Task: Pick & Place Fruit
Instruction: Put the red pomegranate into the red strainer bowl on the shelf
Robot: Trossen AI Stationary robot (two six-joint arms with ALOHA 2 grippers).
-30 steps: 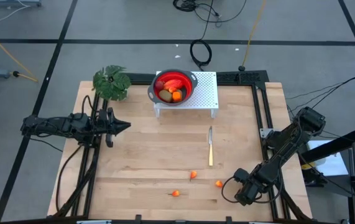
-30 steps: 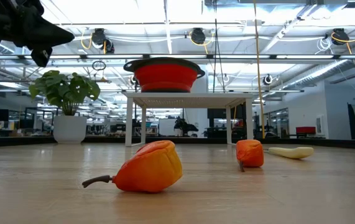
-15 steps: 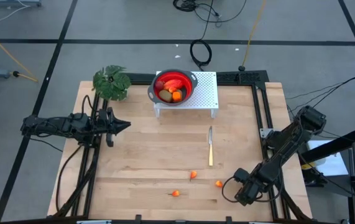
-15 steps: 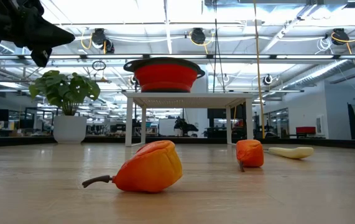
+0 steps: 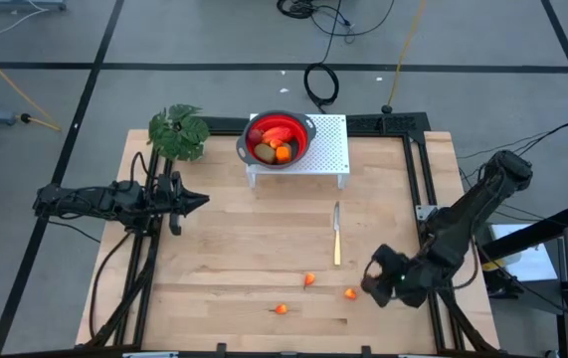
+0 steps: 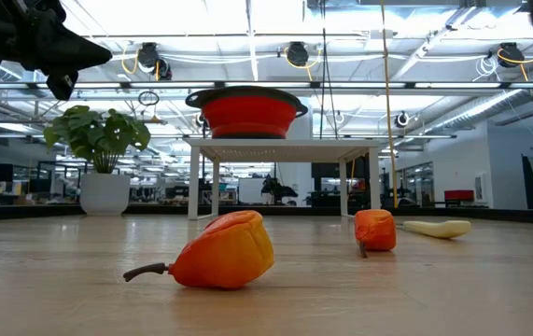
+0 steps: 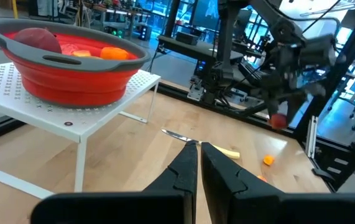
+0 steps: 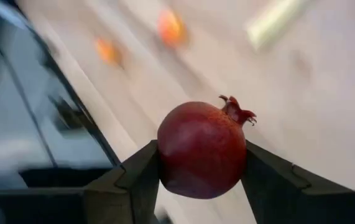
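Left gripper (image 5: 201,201) hovering over the left half of the pale wooden desk (image 5: 234,264), dark fingers (image 7: 186,168) pinched together with nothing between them, just below the leafy green potted plant (image 5: 177,131). Sitting further right at the far edge: a white perforated metal stand (image 5: 329,149) carrying a red collapsible silicone colander with a grey rim (image 5: 281,139), holding a brown oval fruit (image 5: 265,152), a small orange fruit (image 5: 283,153) and a larger red oblong fruit (image 5: 279,135). Lying near the front edge: three tiny orange toy fruits (image 5: 281,308), (image 5: 308,279), (image 5: 349,293), with a slim knife with a yellow handle (image 5: 336,236) just behind them. Right gripper (image 5: 375,279) hanging by the front right corner, just right of the orange fruits, clamping a dark-red pomegranate-shaped toy fruit (image 8: 202,149) between both fingers (image 8: 137,171), clear of the desk.
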